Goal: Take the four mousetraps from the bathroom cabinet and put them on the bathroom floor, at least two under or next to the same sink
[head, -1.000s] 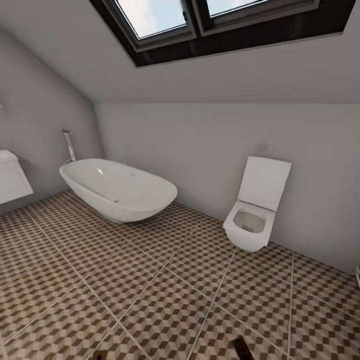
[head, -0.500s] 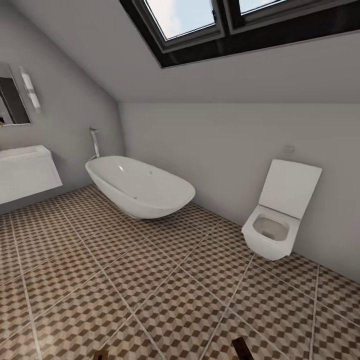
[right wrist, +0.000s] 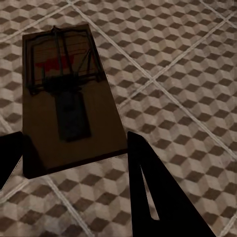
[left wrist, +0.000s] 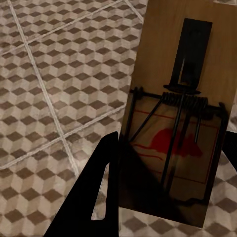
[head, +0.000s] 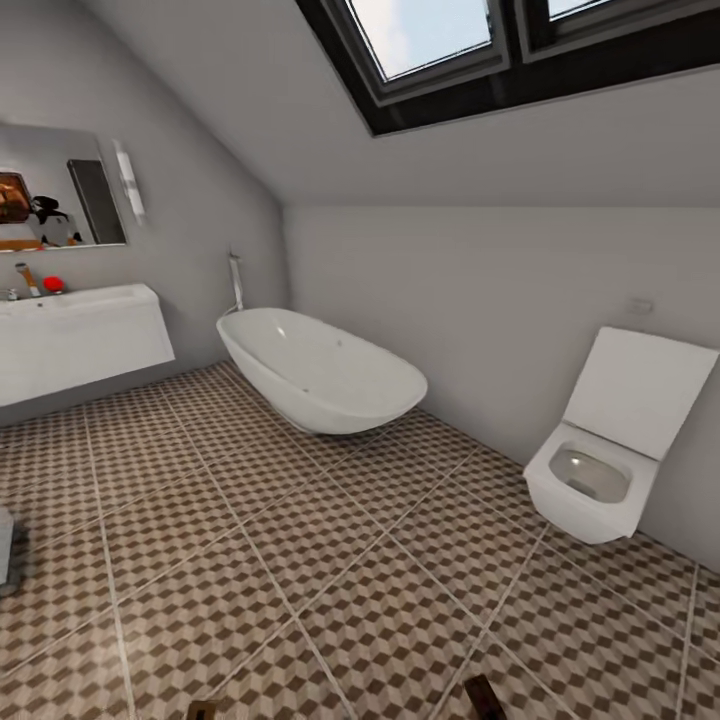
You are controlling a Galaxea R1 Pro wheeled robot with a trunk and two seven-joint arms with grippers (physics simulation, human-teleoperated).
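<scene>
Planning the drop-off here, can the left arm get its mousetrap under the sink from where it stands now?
Probably not yet. The sink sits far off across the bathroom floor, with open tiles between. The left gripper holds its mousetrap over tiles, so the robot likely must roll closer.

Sink (head: 80, 335) far left on wall; bathtub (head: 320, 370) right of it, against back wall; toilet (head: 610, 450) far right; bathroom floor (head: 300, 560) before all.

cube-patterned bathroom floor (head: 330, 560) carries the bathtub (head: 320, 370); a grey object (head: 5, 550), perhaps furniture, stands at its edge.
</scene>
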